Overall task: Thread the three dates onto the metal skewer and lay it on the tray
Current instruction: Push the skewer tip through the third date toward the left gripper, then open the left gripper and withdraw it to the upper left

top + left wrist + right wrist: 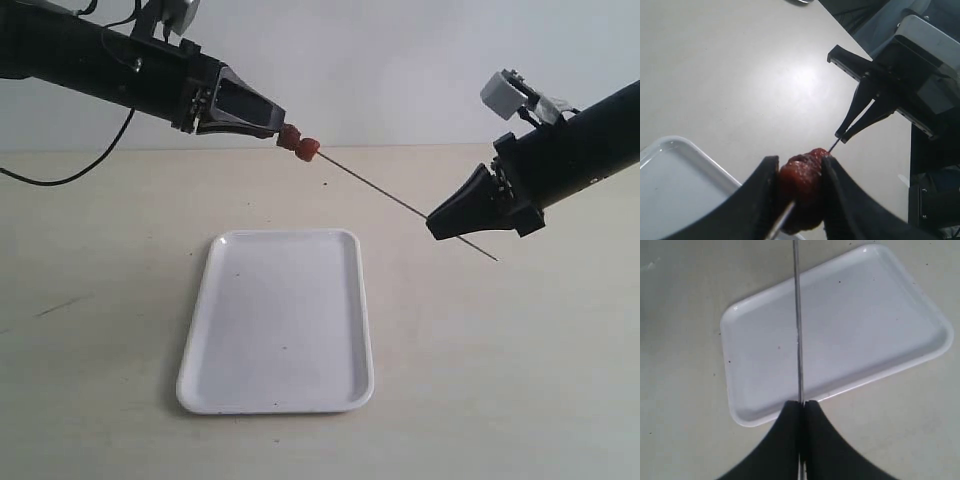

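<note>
one metal skewer (pixel 380 190) is in the air, above the far edge of the single white tray (pixel 197 320). the left gripper (pixel 274 130) pinches the dates (pixel 298 142) on one end of it; two are countable, a third i cannot tell. the right gripper (pixel 434 222) jaws are pressed on the skewer near the other end.

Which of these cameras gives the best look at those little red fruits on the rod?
The left wrist view: the dates fill the foreground, pinched in the left end effector. The exterior view shows them as small red lumps on the metal skewer. The right wrist view shows skewer and tray, no dates.
</note>
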Motion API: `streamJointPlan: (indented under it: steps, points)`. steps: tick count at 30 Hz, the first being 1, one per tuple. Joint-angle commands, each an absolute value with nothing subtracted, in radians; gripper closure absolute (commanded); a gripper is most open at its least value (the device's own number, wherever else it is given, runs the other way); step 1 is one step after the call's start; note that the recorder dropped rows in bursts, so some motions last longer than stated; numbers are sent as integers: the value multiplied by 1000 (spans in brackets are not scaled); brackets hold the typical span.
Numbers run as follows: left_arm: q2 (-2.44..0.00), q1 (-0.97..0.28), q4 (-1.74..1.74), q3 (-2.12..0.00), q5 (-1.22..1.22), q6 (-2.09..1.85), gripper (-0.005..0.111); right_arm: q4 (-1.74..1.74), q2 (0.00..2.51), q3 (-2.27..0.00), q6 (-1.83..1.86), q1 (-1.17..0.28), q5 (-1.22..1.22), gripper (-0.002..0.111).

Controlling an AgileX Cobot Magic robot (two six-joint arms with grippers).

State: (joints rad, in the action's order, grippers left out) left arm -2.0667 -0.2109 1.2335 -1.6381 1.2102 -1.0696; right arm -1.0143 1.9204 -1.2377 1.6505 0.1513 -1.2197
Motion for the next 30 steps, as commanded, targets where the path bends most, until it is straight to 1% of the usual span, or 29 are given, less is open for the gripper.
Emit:
streamJointPlan:
  steps: [1,6,9,15,18,27,30]
  points:
    - [-2054,-222,1243,-1641,1221,-1074,77,-1070,1921,-1244,1653,151,-1221,108]
    - [-2054,-222,1243,-1641,1221,-1074,77,-1070,1921,-1244,1653,151,-1221,108]
    - [-2054,-222,1243,-1641,1221,-1077,75,-1070,1921,-1244,1653,151,-1221,108]
    - [-2054,-220,1243,-1641,1221,-1096,60,-1070,1921,-1244,1655,151,-1221,108]
    - [-2054,-220,1243,-1641,1221,-1099,56,-1070,1921,-1244,1655,151,-1221,108]
    - [-2054,-209,1245,-1641,1219,-1124,56,-1066,1921,-1244,1653,151,-1221,108]
    - [-2049,-154,1274,-1643,1221,-1126,56,-1066,1921,-1244,1653,151,-1221,108]
